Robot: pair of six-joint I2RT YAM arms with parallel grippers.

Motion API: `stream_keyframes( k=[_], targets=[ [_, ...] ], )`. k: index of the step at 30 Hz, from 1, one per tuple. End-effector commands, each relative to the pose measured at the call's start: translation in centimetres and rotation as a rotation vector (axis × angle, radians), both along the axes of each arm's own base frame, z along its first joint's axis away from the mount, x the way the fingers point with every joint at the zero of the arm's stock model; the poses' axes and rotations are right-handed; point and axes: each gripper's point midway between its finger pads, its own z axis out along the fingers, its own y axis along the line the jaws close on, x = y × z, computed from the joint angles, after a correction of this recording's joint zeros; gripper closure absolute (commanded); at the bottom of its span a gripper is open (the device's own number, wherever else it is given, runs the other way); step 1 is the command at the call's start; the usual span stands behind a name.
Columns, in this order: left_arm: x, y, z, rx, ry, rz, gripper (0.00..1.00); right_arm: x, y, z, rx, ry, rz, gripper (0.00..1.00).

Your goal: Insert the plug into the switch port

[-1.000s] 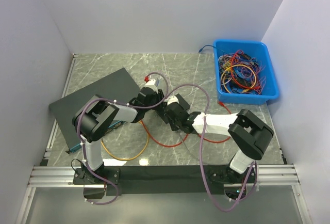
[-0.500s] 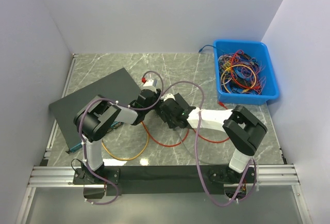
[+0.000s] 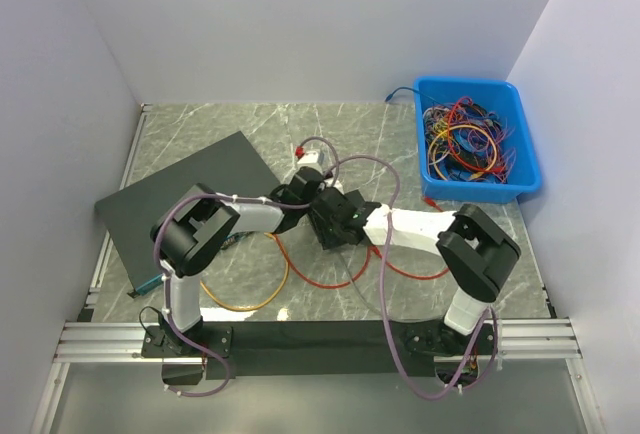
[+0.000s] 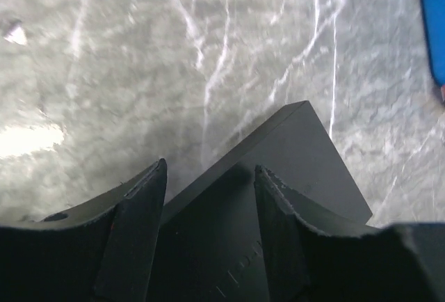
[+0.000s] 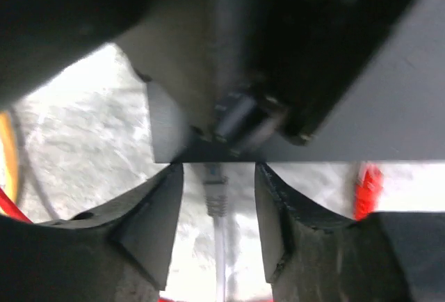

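The black switch [image 4: 278, 177] lies between and under my left gripper's [image 4: 210, 170] fingers, which stand open. In the top view the left gripper [image 3: 305, 194] and right gripper [image 3: 335, 222] meet at mid-table, with the switch dark and hard to tell apart between them. In the right wrist view the switch's grey face [image 5: 389, 107] fills the top. A grey plug [image 5: 215, 194] on a whitish cable [image 5: 220, 260] points up into that face's lower edge. My right gripper [image 5: 219, 170] is open around the plug without touching it. I cannot tell whether the plug is seated.
A blue bin [image 3: 480, 192] full of coloured cables stands at the back right. A black mat [image 3: 170, 204] lies at the left. An orange cable [image 3: 260, 299] and a red cable [image 3: 340, 276] loop on the marble below the grippers.
My left gripper has moved slightly right. My right gripper has barely moved, and the two still sit close together.
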Motion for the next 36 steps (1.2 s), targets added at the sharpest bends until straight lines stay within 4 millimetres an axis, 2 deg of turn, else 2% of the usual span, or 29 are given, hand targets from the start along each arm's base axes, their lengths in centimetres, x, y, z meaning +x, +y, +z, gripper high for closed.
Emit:
stream_keyframes(
  k=[1,2,3,4,5,7,8,12,14,18,21,24,25,26,31,36],
  targets=[
    [-7.6,1.0,-7.2,0.228,0.305,-0.107,0.41,2.7,3.4,7.9,0.189,-0.196,-0.021,0.46],
    [-6.7,1.9,-7.1,0.253,0.297,-0.072,0.39,2.2,3.2,9.1,0.208,-0.206,-0.016,0.45],
    [-5.6,1.7,-6.5,0.25,0.277,-0.057,0.38,1.6,2.7,9.1,0.202,-0.201,-0.013,0.44],
    [-5.2,2.2,-6.6,0.269,0.285,-0.044,0.37,1.2,1.9,9.2,0.184,-0.197,-0.031,0.43],
    [-4.6,2.7,-6.5,0.278,0.29,-0.029,0.37,1.0,1.3,10.7,0.201,-0.22,-0.042,0.43],
    [-3.4,2.5,-5.6,0.269,0.27,-0.02,0.36,0.6,-0.5,11.4,0.179,-0.24,-0.077,0.41],
    [-2.7,2.6,-5.2,0.265,0.266,-0.013,0.35,0.5,-1.2,12.9,0.2,-0.271,-0.09,0.4],
    [-1.5,3.1,-3.3,0.261,0.241,0.009,0.35,0.0,-4.6,14.0,0.159,-0.314,-0.173,0.38],
    [-1.1,3.4,-2.3,0.258,0.225,0.02,0.34,-0.2,-6.6,13.1,0.128,-0.306,-0.222,0.37],
    [-0.5,3.9,0.0,0.228,0.196,0.031,0.33,-0.9,-9.8,9.4,0.073,-0.224,-0.315,0.39],
    [-0.3,4.4,1.0,0.219,0.184,0.038,0.33,-1.2,-10.9,8.1,0.106,-0.182,-0.352,0.39],
    [-0.1,4.7,1.8,0.207,0.171,0.035,0.32,-1.8,-9.0,8.4,0.196,-0.169,-0.251,0.49],
    [-0.1,4.8,1.8,0.203,0.17,0.03,0.32,-2.2,-7.3,8.8,0.264,-0.149,-0.177,0.52],
    [0.0,4.8,1.9,0.19,0.172,0.022,0.32,-2.5,-6.5,9.0,0.298,-0.139,-0.141,0.56],
    [0.4,3.9,1.5,0.157,0.173,-0.043,0.33,-3.3,-3.7,8.9,0.372,-0.101,-0.05,0.58],
    [0.0,3.2,0.3,0.142,0.195,-0.076,0.34,-3.8,-1.9,6.2,0.33,-0.037,-0.009,0.59]
  ],
)
